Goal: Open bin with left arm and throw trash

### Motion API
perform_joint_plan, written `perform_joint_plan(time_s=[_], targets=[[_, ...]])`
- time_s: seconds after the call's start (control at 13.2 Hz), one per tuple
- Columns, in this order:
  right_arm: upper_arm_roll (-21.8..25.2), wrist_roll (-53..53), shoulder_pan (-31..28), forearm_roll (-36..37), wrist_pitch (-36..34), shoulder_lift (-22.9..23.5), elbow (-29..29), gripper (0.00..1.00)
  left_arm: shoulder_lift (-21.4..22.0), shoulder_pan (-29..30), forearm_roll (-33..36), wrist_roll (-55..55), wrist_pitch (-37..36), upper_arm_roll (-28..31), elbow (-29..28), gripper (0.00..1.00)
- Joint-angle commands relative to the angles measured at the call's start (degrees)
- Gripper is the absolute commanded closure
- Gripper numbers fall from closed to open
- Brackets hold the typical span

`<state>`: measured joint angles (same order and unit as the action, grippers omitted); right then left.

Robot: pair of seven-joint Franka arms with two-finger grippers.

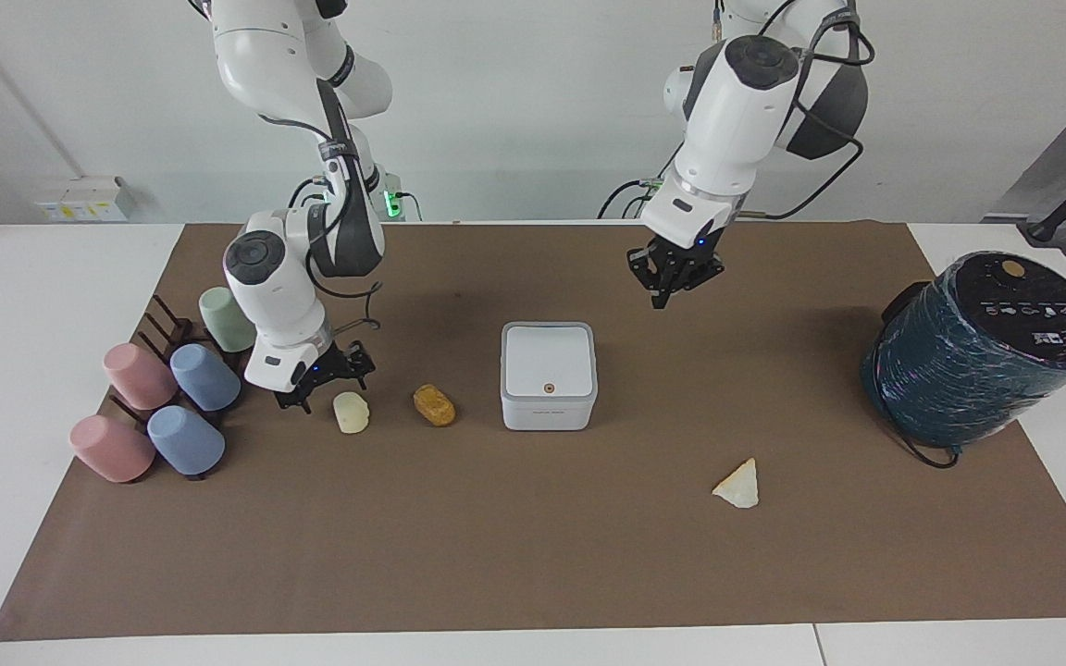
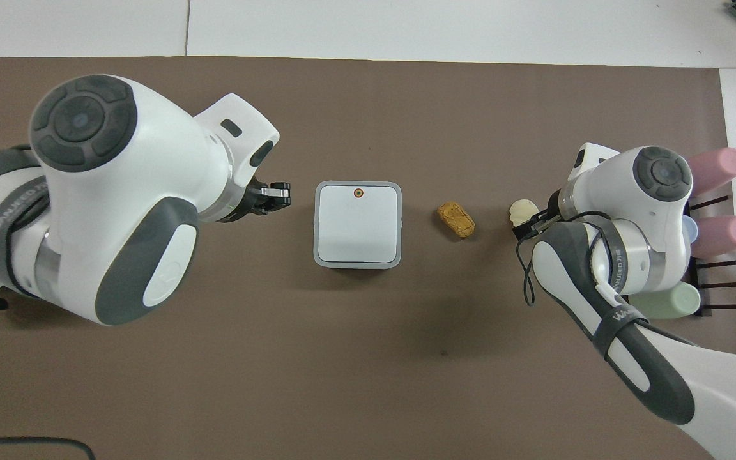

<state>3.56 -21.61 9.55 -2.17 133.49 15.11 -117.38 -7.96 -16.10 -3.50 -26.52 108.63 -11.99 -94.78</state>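
The white square bin (image 1: 548,375) stands mid-mat with its lid down, the orange dot on the lid; it also shows in the overhead view (image 2: 358,223). My left gripper (image 1: 676,282) hangs in the air over the mat beside the bin, toward the left arm's end (image 2: 275,195). My right gripper (image 1: 329,388) is open and low, right beside the cream lump (image 1: 351,412), which it partly covers from above (image 2: 521,209). The golden-brown lump (image 1: 434,404) lies between the cream lump and the bin. The pale wedge (image 1: 738,486) lies farther from the robots than the bin; the left arm hides it from above.
A big dark-teal cylinder (image 1: 982,351) stands at the left arm's end of the table. Pink, blue and green cups (image 1: 163,407) lie on a dark rack at the right arm's end, close to the right gripper. A brown mat (image 1: 533,555) covers the table.
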Motion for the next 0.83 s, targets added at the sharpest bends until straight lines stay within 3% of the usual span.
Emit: perform_joint_plan(time_s=[0.0, 0.38, 0.45, 0.6, 0.68, 0.76], targets=[[0.22, -1.77, 0.30, -1.26, 3.26, 0.36, -1.80, 0.00, -2.84, -1.91, -2.47, -4.66, 6.74, 0.83, 0.04, 1.00], [-0.39, -1.68, 0.47, -3.09, 6.86, 2.55, -1.62, 0.03, -6.18, -3.67, -5.11, -9.86, 13.35, 0.83, 0.30, 1.00], [-0.48, -1.85, 0.47, -3.98, 7.13, 2.82, -1.45, 0.16, -7.84, -4.98, -5.03, -11.26, 14.84, 0.91, 0.47, 1.00], [-0.57, -1.68, 0.56, -3.98, 6.52, 2.82, -1.09, 0.85, -9.79, -5.87, -4.85, -13.20, 17.91, 0.92, 0.48, 1.00], [-0.57, -1.51, 0.56, -4.07, 6.35, 2.82, -1.01, 1.00, -10.58, -5.96, -5.02, -13.90, 18.28, 0.92, 0.74, 1.00], [-0.57, -1.50, 0.56, -4.07, 6.17, 2.82, -0.83, 1.00, -11.19, -6.13, -4.85, -14.95, 19.41, 0.92, 0.83, 1.00]])
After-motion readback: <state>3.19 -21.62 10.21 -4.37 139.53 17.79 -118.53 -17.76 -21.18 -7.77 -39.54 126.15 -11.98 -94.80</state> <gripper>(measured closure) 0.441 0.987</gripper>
